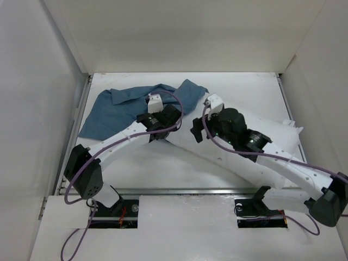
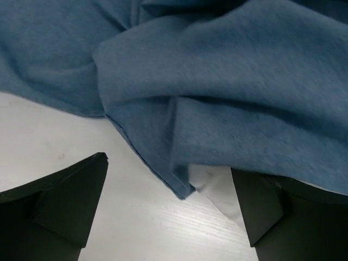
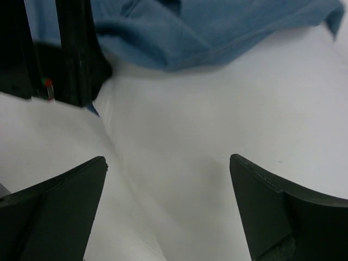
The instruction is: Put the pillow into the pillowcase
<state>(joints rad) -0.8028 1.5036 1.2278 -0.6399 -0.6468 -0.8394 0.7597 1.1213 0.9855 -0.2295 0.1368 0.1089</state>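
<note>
white table (image 1: 244, 89) | white wall panels (image 1: 185, 32) at 9, 12 and 3 o'clock | metal rail (image 1: 179, 191) along 6 o'clock edge | light even; shadows soft

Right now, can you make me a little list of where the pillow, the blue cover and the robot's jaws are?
pillow: white, lying on the right of the table, partly under the right arm
pillowcase: blue, crumpled at the far left, pillow not inside
left jaws: open, at the pillowcase's near edge
right jaws: open over the pillow, holding nothing
</note>
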